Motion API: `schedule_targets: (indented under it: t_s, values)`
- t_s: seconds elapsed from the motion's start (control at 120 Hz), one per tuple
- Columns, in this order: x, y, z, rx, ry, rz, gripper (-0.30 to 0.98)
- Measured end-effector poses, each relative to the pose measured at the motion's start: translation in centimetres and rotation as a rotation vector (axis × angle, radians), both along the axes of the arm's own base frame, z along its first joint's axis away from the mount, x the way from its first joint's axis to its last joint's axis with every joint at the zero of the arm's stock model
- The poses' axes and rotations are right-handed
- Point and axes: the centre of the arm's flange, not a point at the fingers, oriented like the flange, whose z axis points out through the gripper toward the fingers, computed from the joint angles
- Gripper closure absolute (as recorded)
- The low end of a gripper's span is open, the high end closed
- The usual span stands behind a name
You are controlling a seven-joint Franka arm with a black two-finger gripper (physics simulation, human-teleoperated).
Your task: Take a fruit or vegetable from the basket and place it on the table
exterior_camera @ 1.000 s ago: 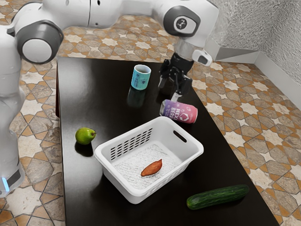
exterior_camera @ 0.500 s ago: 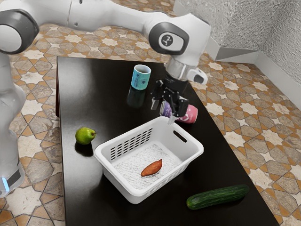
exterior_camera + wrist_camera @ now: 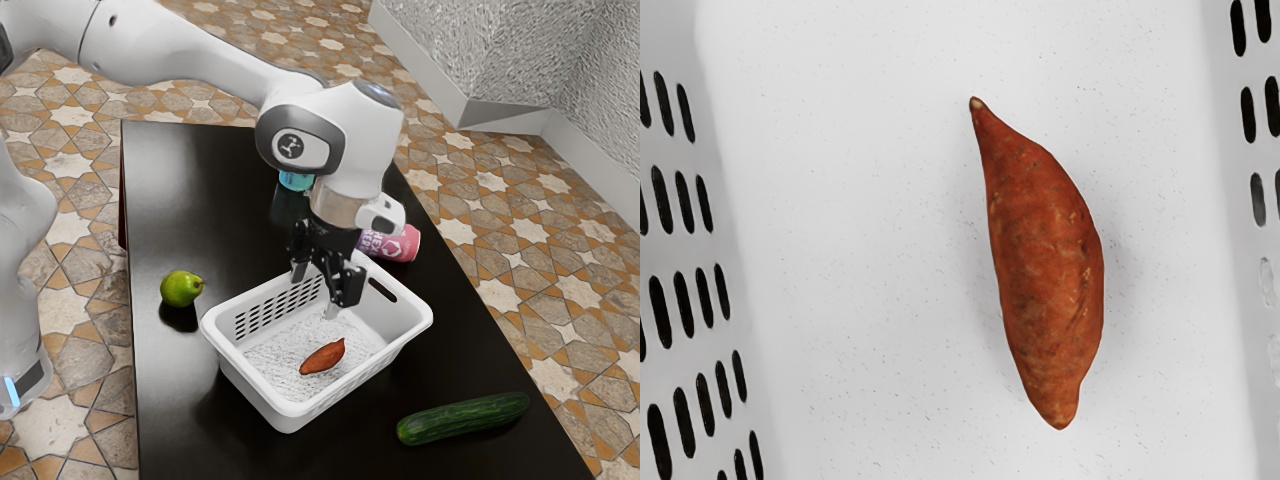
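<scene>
Ok so the fingers (image 3: 345, 286) are released, spread apart over the basket (image 3: 250, 393). The sweet potato (image 3: 323, 357) is cradled on its floor, below them. On the black counter (image 3: 180, 420), a pear (image 3: 181, 289) is parked at the exterior view's left, a cucumber (image 3: 465, 417) laid near right.

bright, soft light leaves the table (image 3: 210, 165) glossy.

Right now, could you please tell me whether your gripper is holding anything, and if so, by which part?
Nothing is held: my gripper is open above the basket, and the sweet potato lies on the basket's floor.
</scene>
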Motion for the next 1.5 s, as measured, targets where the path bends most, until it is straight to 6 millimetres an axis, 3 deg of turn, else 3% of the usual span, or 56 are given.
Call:
schedule_targets:
  t_s: [0.292, 0.433, 0.725, 1.083, 1.25, 1.5]
  values:
    - [-0.3, -1.4, -2.0, -0.011, -0.038, 0.024, 0.0]
    - [-1.5, -2.8, -3.8, 0.001, -0.021, 0.007, 0.0]
    - [-2.8, -3.7, -4.8, 0.009, -0.015, 0.002, 0.0]
    - [-1.1, -2.3, -5.9, 0.011, -0.055, 0.05, 0.0]
    - [-0.2, -3.1, -7.8, 0.02, -0.046, 0.044, 0.0]
    - [0.3, -3.3, -7.9, 0.01, -0.076, 0.049, 0.0]
